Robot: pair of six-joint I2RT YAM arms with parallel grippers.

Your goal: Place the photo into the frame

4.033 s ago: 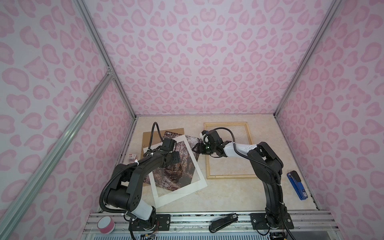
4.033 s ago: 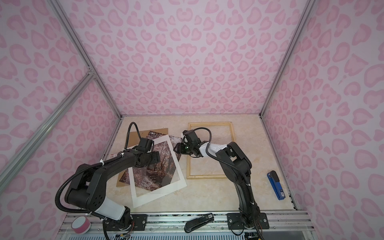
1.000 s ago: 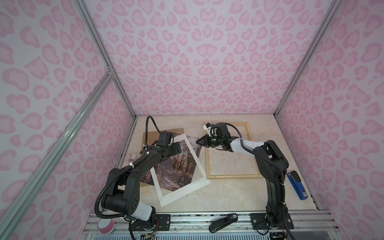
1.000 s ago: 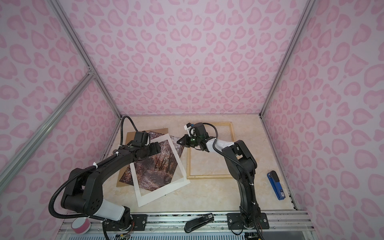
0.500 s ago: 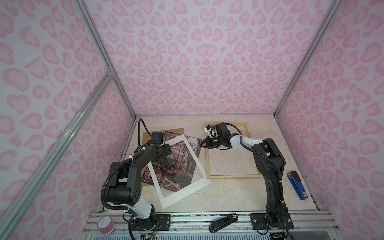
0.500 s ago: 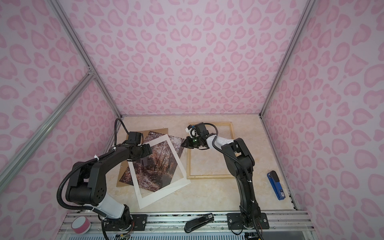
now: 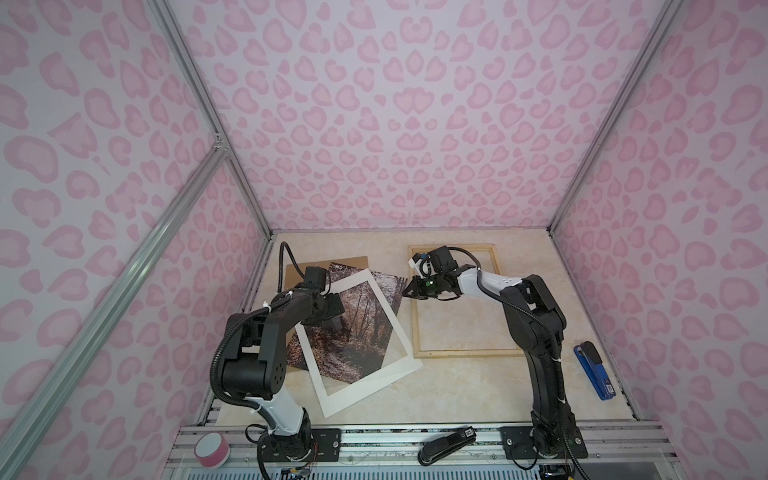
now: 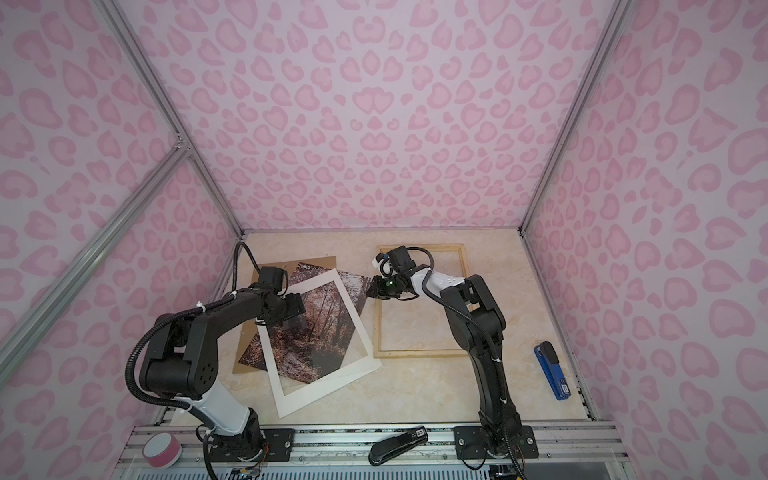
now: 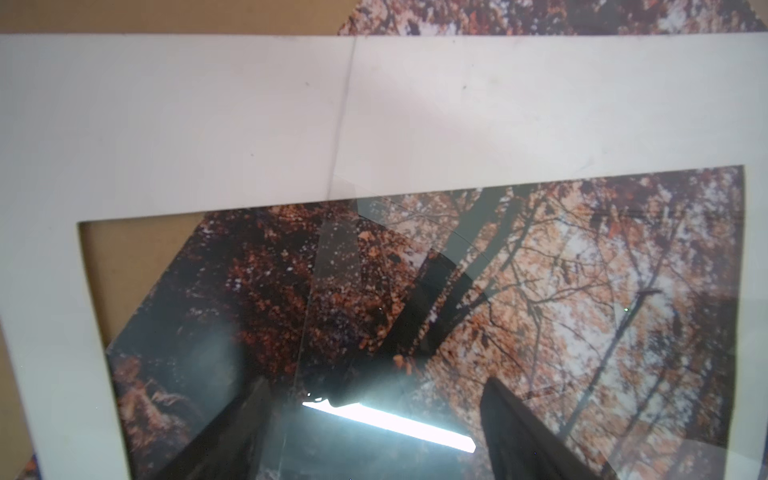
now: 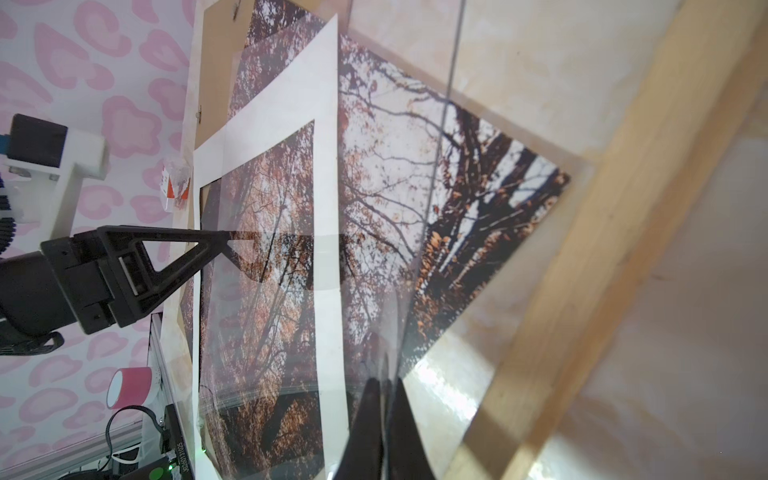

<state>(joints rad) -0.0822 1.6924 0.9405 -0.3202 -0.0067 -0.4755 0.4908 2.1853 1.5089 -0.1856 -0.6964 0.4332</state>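
The photo (image 7: 353, 332) (image 8: 316, 328), an autumn forest print, lies face up on the table under a white mat (image 7: 365, 386). One of its corners (image 10: 498, 187) reaches almost to the left rail of the pale wooden frame (image 7: 415, 332) (image 8: 378, 328) (image 10: 602, 232). My right gripper (image 7: 409, 291) (image 10: 386, 399) hovers by that corner, shut on the edge of a thin clear sheet that slants over the photo. My left gripper (image 7: 332, 309) (image 9: 374, 436) is open just above the photo inside the mat's window, holding nothing. The same clear sheet glares in the left wrist view.
A brown backing board (image 7: 299, 270) lies under the photo at the far left. A blue stapler (image 7: 592, 370) rests at the right edge and a black stapler (image 7: 446, 444) on the front rail. A pink tape roll (image 7: 212, 449) stands front left.
My left gripper moved a little left over the photo. The right gripper dipped slightly beside the photo's corner and closed. The mat slid a little right.
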